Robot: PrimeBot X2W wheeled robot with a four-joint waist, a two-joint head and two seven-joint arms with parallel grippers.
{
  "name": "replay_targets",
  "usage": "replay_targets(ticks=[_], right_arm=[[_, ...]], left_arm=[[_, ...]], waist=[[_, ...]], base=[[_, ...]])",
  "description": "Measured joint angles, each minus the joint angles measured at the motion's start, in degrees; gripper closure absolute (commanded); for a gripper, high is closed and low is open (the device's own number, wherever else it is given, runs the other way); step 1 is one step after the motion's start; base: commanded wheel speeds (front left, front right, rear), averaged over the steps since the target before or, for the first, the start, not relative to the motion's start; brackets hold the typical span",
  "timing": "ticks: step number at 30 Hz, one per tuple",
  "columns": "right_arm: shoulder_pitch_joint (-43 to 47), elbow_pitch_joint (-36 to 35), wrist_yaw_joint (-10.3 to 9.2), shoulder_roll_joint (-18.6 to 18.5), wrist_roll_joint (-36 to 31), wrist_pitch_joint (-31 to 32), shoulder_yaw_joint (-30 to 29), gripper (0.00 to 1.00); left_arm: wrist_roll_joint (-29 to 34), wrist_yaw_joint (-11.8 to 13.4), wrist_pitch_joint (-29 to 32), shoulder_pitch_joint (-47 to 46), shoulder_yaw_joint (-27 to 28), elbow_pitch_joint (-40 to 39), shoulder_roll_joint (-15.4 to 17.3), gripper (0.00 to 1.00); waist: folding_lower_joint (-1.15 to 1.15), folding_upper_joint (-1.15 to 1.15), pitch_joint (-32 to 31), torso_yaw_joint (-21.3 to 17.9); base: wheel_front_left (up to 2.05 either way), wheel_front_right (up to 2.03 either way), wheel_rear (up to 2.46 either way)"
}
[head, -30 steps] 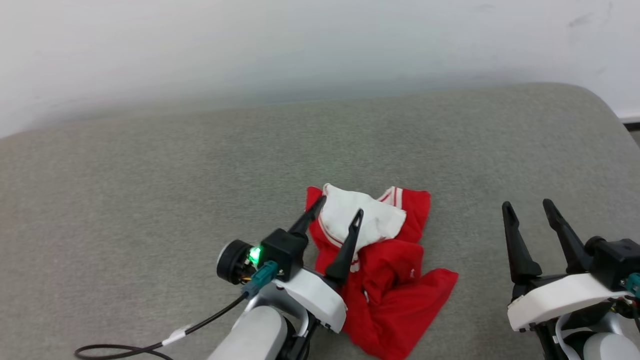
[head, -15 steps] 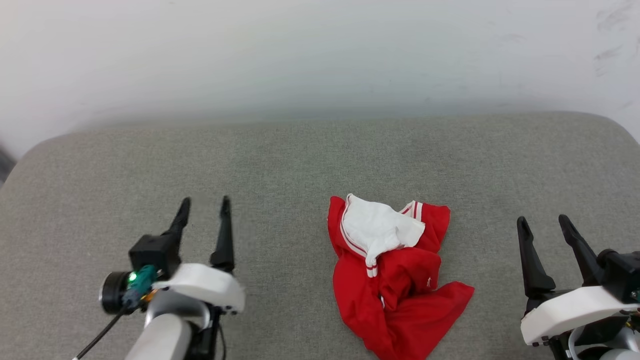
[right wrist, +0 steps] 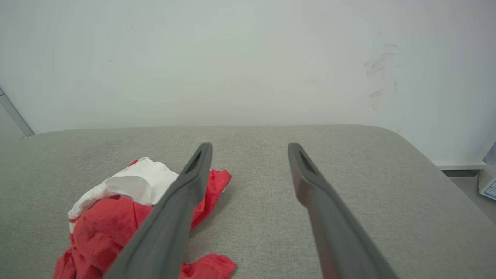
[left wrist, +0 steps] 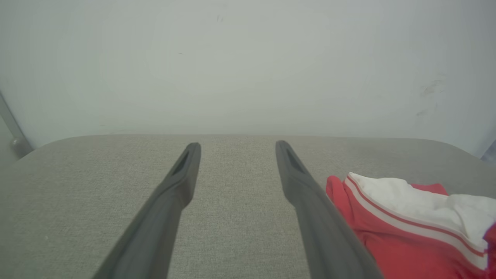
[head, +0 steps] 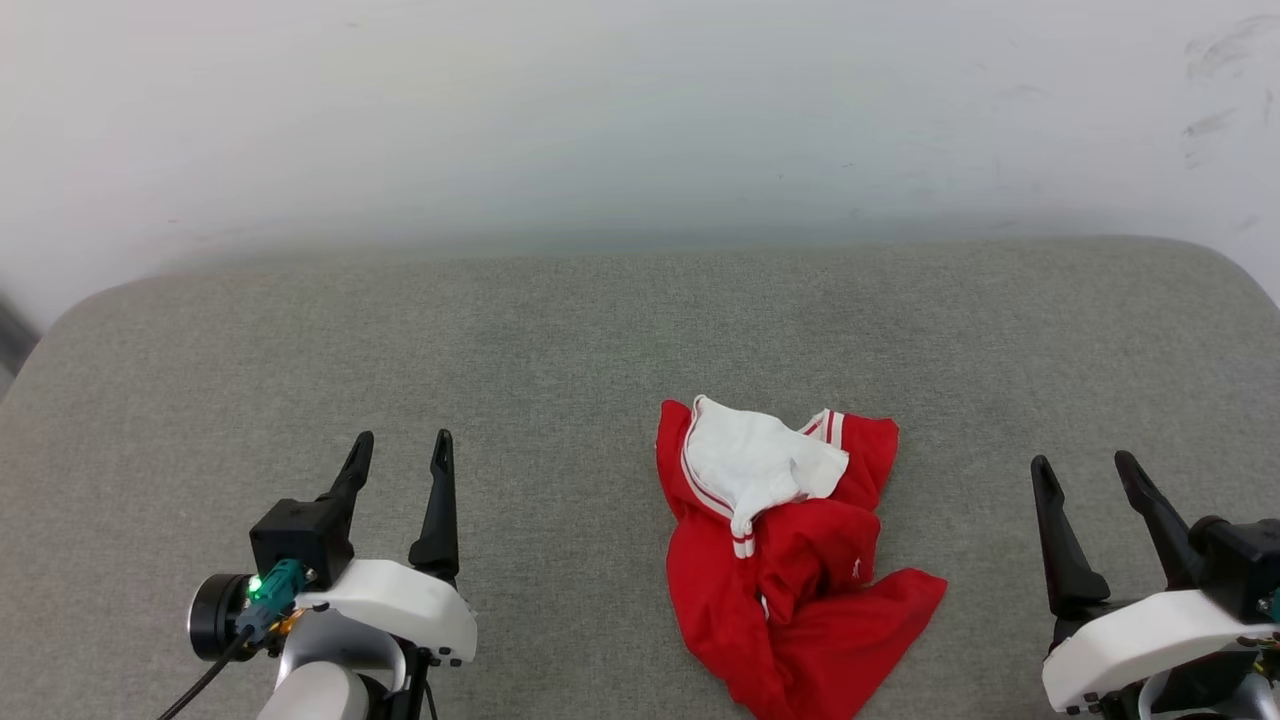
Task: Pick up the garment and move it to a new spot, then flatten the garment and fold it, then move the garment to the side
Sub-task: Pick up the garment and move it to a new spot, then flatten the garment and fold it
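The garment, red with a white sleeve and red-and-white striped trim, lies crumpled in a heap on the grey cushioned surface, right of centre and near the front edge. My left gripper hovers open at the lower left, well apart from the heap, with nothing between its fingers. My right gripper stands open at the lower right, also clear of the cloth. In the left wrist view the garment lies just right of the gripper. In the right wrist view the garment lies left of the gripper.
A pale wall runs close behind the grey surface. The surface's rounded corners show at the far left and far right. A strip of floor and a box corner appear past the right edge. A black cable trails from my left wrist.
My left gripper has drawn away from the garment, moving left and back toward me, leaving the heap on the surface. The head camera tilted, so the picture shifted. The right gripper has hardly moved.
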Motion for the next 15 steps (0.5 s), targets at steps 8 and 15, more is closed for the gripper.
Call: replay_targets(ticks=[8, 15], right_arm=[[0.26, -0.24, 0.0, 0.0, 0.43, 0.1, 0.02, 0.0], [-0.08, -0.4, 0.0, 0.01, 0.52, 0.27, -0.15, 0.0]], left_arm=[[0.1, 0.44, 0.92, -0.1, -0.4, -0.37, 0.52, 0.0], [0.1, -3.18, 9.61, -7.66, -6.34, -2.09, -1.62, 0.0]], waist=[[0.0, 0.0, 0.26, -0.02], [0.0, 0.0, 1.54, 0.68]], base=[[0.0, 0.0, 0.0], [0.0, 0.0, 0.0]])
